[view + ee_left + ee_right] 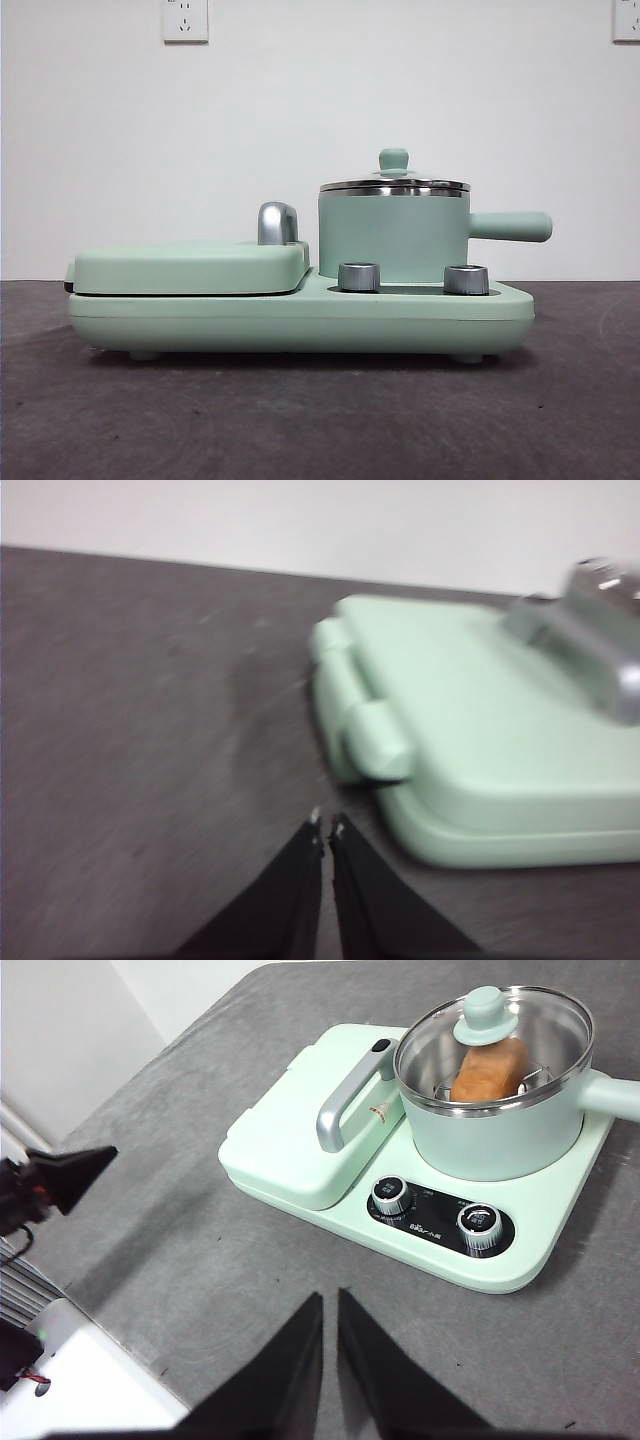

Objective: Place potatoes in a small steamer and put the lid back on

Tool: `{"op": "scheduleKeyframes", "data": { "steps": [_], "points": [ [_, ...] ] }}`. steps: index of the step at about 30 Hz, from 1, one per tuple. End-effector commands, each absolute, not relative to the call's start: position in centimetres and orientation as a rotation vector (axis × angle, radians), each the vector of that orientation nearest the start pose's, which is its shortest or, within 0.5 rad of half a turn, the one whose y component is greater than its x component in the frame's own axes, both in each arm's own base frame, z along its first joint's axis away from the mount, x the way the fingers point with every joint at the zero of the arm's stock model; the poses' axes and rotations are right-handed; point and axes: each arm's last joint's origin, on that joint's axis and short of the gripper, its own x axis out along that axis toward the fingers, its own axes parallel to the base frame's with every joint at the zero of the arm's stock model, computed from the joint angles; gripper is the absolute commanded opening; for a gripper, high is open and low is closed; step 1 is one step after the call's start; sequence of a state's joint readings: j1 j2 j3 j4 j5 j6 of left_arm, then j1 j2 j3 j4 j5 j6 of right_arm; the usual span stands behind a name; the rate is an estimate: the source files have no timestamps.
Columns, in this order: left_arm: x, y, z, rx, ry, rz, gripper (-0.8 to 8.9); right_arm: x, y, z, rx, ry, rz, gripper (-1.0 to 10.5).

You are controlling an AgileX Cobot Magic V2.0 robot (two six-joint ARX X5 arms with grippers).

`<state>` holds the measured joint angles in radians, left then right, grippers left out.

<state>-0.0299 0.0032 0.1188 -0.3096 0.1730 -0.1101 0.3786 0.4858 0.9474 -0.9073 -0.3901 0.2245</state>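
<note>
The left gripper (pixel 326 830) and right gripper (pixel 330 1300) are each held above the table, jaws nearly closed.

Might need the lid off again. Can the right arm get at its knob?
Probably yes. The knob stands clear atop the lid, nothing is above it, and the right end effector hangs shut over bare table facing the pot.

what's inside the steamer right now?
Through the clear lid, one orange-brown bread loaf lies on a wire rack inside the small steamer. Whatever is beneath the rack is hidden.
</note>
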Motion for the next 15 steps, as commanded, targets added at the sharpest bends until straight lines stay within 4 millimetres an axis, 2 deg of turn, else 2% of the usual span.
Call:
{"op": "scheduleKeyframes", "data": {
  "steps": [1, 7, 15],
  "points": [
    [8.9, -0.6, 16.7, -0.095, 0.205, -0.116, 0.19, 5.5, 3.4, 35.3, 0.204, 0.517, 0.714, 0.2],
    [9.4, -0.5, 15.1, -0.090, 0.211, -0.092, 0.19, 5.5, 3.4, 35.3, 0.204, 0.517, 0.714, 0.2],
    [9.6, -0.5, 15.1, -0.093, 0.165, -0.092, 0.19, 5.5, 3.4, 35.3, 0.204, 0.516, 0.714, 0.2]
  ]
}}
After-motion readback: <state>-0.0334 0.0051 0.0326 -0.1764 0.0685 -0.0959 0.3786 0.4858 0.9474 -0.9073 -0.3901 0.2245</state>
